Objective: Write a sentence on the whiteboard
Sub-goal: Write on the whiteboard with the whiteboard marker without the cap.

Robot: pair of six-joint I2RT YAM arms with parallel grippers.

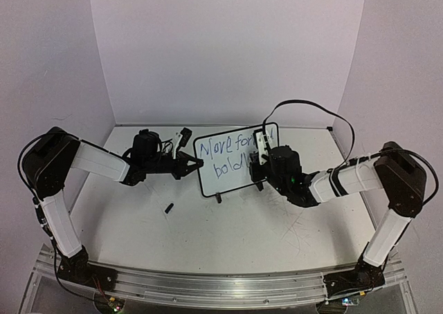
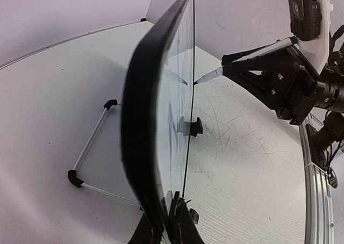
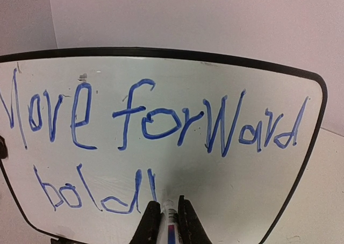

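As the top camera showed it, the left gripper (image 1: 194, 163) reached in from the left and met the left edge of the whiteboard (image 1: 235, 181). In the left wrist view its fingers (image 2: 146, 229) were pinched on the black frame at the bottom of the picture, with the board edge-on between them. A small black piece (image 1: 169, 207) lay on the tabletop (image 1: 242, 224) in front of that gripper, apart from the board; could not tell what it was.

The whiteboard stood upright toward the rear middle of the table, on its black feet (image 2: 191, 127), with the wire stand (image 2: 88, 150) behind it. The sentence (image 3: 150, 120) was in blue: "Move forWard" on top, "boldl" below at the left.

Just right of the last stroke, the tip of the marker (image 3: 169, 221) was a little off the board surface. The right gripper (image 3: 167, 225) was clamped on the marker, one finger on either side of the barrel. It came in from the right, in front of the board's right end.
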